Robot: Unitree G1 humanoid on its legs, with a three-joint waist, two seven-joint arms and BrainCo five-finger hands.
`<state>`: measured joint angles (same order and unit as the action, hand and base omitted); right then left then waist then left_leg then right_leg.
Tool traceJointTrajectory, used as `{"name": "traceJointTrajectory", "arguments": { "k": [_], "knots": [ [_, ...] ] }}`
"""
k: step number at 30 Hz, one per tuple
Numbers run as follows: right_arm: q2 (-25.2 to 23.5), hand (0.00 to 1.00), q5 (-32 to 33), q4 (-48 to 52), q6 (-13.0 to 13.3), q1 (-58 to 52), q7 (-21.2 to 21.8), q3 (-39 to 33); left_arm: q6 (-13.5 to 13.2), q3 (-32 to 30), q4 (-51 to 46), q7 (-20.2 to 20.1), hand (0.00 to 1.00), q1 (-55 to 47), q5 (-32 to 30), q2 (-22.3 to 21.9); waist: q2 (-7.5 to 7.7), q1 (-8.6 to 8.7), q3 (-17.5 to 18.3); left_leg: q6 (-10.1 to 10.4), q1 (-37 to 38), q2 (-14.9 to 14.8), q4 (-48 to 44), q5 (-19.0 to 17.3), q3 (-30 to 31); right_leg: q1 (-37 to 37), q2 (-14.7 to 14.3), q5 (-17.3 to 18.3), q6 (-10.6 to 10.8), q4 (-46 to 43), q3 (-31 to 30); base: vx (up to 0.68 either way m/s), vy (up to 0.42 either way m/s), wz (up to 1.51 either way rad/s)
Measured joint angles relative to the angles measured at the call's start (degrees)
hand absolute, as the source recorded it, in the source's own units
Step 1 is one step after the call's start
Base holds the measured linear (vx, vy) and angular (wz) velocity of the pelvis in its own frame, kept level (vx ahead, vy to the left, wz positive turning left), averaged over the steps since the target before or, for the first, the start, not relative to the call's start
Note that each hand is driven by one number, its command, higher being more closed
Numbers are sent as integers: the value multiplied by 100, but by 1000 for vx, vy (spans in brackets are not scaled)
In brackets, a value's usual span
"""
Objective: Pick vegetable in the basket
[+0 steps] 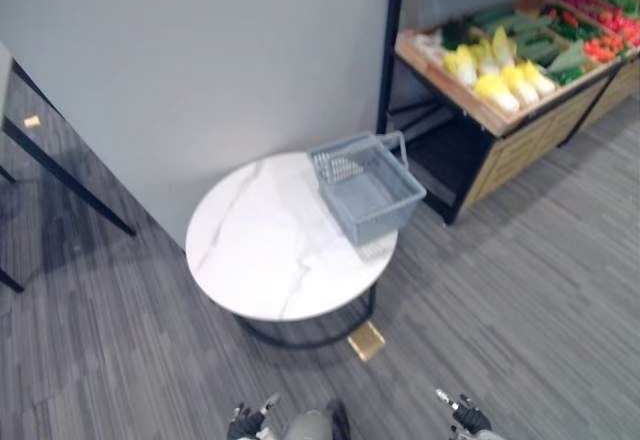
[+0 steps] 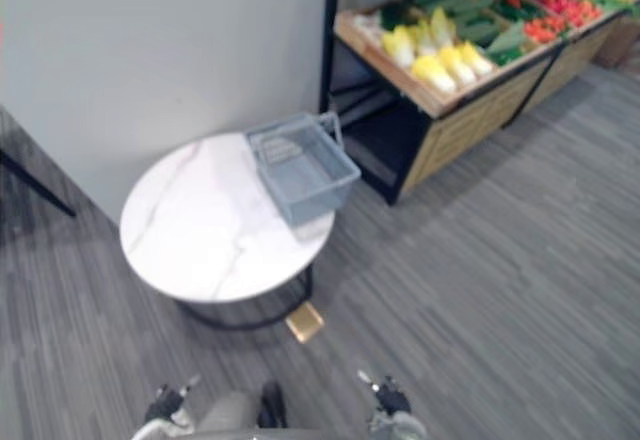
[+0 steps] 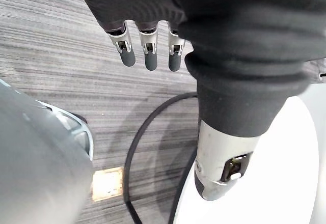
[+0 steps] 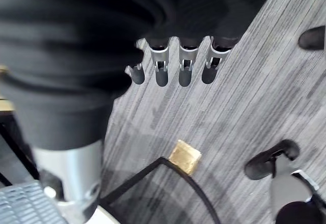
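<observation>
An empty grey-blue plastic basket (image 1: 386, 220) stands on the right edge of a round white marble table (image 1: 262, 250), its handle raised upright. Vegetables (image 1: 500, 72) lie on a wooden stand at the far right: pale yellow cabbages, green cucumbers and red peppers. My left hand (image 1: 245, 423) and right hand (image 1: 468, 418) hang low over the carpet, well short of the table. In the wrist views the left hand's fingers (image 3: 147, 53) and the right hand's fingers (image 4: 179, 68) are straight and hold nothing.
The wooden vegetable stand (image 1: 520, 140) has a black post and a dark shelf beneath. A small gold square block (image 1: 366, 340) lies on the carpet by the table's black ring base. A grey wall stands behind the table. A black-legged table (image 1: 60, 175) is at the left.
</observation>
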<state>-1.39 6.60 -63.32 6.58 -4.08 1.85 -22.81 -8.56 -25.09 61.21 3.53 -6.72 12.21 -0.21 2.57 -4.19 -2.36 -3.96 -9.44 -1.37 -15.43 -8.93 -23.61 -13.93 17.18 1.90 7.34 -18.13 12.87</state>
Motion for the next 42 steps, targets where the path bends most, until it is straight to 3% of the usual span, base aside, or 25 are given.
{"name": "traceJointTrajectory", "arguments": {
  "k": [1, 3, 4, 6, 7, 8, 10, 12, 15, 17, 18, 19, 20, 23, 26, 28, 31, 32, 33, 34, 36, 37, 38, 40, 42],
  "knots": [
    [47, 0, 1, -73, 3, -8, 0, -115, 9, 142, 55, -3, 0, 11, -2, 71, -17, 47, 31, -21, 130, 94, 86, -29, 81, 179, 89, -145, 22, -547, -93, 346, 141, 65],
    [174, 0, 6, -208, -7, -120, -2, -328, 46, 584, 262, -10, 0, 7, -7, 301, -46, 104, -57, -19, 866, 321, 500, -93, 237, 909, 327, -1244, 89, -2686, -505, 348, 144, 42],
    [167, 0, 59, -220, 4, -164, 2, -359, 59, 738, 334, -5, 0, -51, -7, 425, 13, 151, -89, 7, 1238, 427, 696, -138, 340, 1411, 422, -1160, 13, -3935, -532, 293, 110, 27],
    [273, 0, 59, -184, 10, -194, 4, -240, 130, 809, 444, 5, 0, -88, 8, 509, 48, 295, -95, 18, 1630, 489, 921, -189, 559, 2054, 326, -814, -396, -4872, -325, 316, 73, 48],
    [323, 0, 59, -185, 7, -227, 0, -151, 150, 945, 460, 7, 0, -72, 8, 540, 24, 330, -112, 49, 1795, 493, 1043, -203, 714, 2397, 239, -299, -394, -4962, -84, 419, 46, 75],
    [332, 0, 72, -185, 4, -241, -3, -156, 149, 1009, 468, 15, 0, -54, 10, 554, 11, 376, -146, 16, 1891, 487, 1054, -170, 836, 2544, 246, 147, -365, -4755, 166, 356, 12, 69],
    [344, 0, 117, -180, 12, -238, 2, -156, 151, 1010, 474, 38, 0, -50, 11, 533, -21, 428, -195, 38, 2139, 475, 1148, -175, 1069, 2595, 236, 621, -353, -3770, 559, 373, -56, 78],
    [366, 0, 124, -154, 16, -236, 5, -135, 144, 974, 444, 68, 0, -29, 9, 479, -51, 411, -232, 157, 2296, 381, 1183, -245, 1249, 2588, 151, 723, -397, -2578, 622, 355, -136, 71],
    [436, 0, 124, -8, 93, -217, 0, 93, 119, 646, 373, 76, 0, -46, 3, 293, -179, 370, -306, 583, 2493, -114, 1165, -509, 1497, 2583, -181, 562, -233, -539, 241, 349, -266, 42],
    [436, 0, 127, 21, 128, -215, 7, 372, 93, 402, 314, 70, 0, -55, 0, 264, -69, 314, -341, 878, 2609, -315, 1086, -720, 1508, 2554, -188, 160, -182, 291, 21, 362, -371, 8],
    [424, 0, 138, 37, 129, -224, 13, 484, 86, 244, 271, 69, 0, -74, -1, 233, 3, 245, -341, 1078, 2729, -451, 1041, -875, 1481, 2553, -218, -496, 14, 314, 1, 395, -421, -6],
    [508, 0, 163, 48, 128, -216, 23, 526, 99, 187, 290, 75, 0, -91, -3, 173, -102, 241, -356, 1113, 2774, -611, 1014, -895, 1471, 2562, -351, -292, -51, 73, 98, 453, -527, 8],
    [534, 0, 239, 78, 149, -180, 39, 577, 34, 44, 234, 44, 0, -92, -4, 10, -155, 260, -368, 1143, 2778, -763, 912, -667, 1436, 2678, -398, 263, -151, -434, 168, 362, -439, 23],
    [621, 0, 245, 77, 168, -169, 126, 718, 5, -14, 232, 35, 0, -100, -4, -81, -179, 268, -328, 1124, 2843, -935, 932, -102, 1500, 2596, -431, 761, -292, -844, 361, 340, -399, 26],
    [771, 0, 242, -48, 172, -43, 135, 999, -6, -5, 274, 32, 0, -159, 11, -189, -373, 306, -210, 1136, 2631, -1189, 660, 338, 1786, 2330, -654, 868, -439, -599, 631, 314, -316, 27],
    [767, 0, 242, -85, 167, 53, 215, 1238, -18, 69, 255, 23, 0, -128, 129, -166, -343, 339, -209, 1189, 2064, -1249, -85, 832, 2250, 2030, -705, 903, -505, -270, 909, 267, -280, 55],
    [714, 0, 309, -98, 167, 50, 225, 1324, -34, 411, 274, 64, 0, -27, 288, -13, -265, 393, -270, 1272, 1499, -1423, -1105, 1472, 1804, 1487, -632, 915, -541, 192, 1280, 208, -206, 63],
    [718, 0, 379, -119, 167, 43, 207, 1312, -76, 531, 262, 71, 0, -7, 288, 1, -268, 405, -279, 1329, 1246, -1513, -1609, 1046, 1408, 1219, -601, 915, -542, 360, 1422, 186, -148, 64],
    [734, 0, 445, -132, 168, 25, 198, 1303, -94, 561, 259, 74, 0, -8, 289, 13, -266, 414, -280, 1332, 1158, -1492, -1766, 810, 1276, 1112, -580, 915, -541, 426, 1473, 183, -69, 59],
    [793, 0, 620, -174, 172, 19, 144, 1202, -102, 646, 246, 89, 0, -1, 296, 44, -254, 429, -294, 1307, 934, -1258, -1839, 280, 1062, 869, -514, 914, -540, 527, 1541, 139, 4, 49],
    [860, 0, 745, -186, 181, 41, 76, 1178, -121, 784, 244, 115, 0, 26, 288, 65, -227, 498, -303, 1295, 883, -1016, -1166, 13, 789, 810, -445, 912, -535, 564, 1551, 92, 68, 44],
    [898, 0, 745, -177, 195, 81, 47, 1159, -138, 775, 244, 121, 0, 23, 278, 50, -240, 522, -314, 1242, 923, -846, -441, 34, 727, 849, -447, 901, -516, 565, 1542, 78, 146, 11],
    [940, 0, 734, -154, 215, 122, 12, 1140, -136, 710, 254, 143, 0, 21, 276, 9, -324, 505, -366, 1057, 1049, -768, 206, 566, 649, 865, -552, 873, -461, 542, 1487, 81, 164, -6],
    [888, 0, 679, -57, 217, 165, -28, 1079, -122, 676, 276, 159, 0, 34, 258, -1, -338, 540, -395, 1071, 1368, -708, 752, 509, 638, 865, -644, 844, -386, 610, 1396, 76, 175, -4],
    [895, 0, 443, 4, 221, 228, -133, 860, -128, 669, 210, 170, 0, 61, 140, 53, -215, 534, -481, 1064, 1470, -571, 1286, 512, 527, 984, -634, 675, -160, 845, 1210, -23, 209, -9]
  ]
}}
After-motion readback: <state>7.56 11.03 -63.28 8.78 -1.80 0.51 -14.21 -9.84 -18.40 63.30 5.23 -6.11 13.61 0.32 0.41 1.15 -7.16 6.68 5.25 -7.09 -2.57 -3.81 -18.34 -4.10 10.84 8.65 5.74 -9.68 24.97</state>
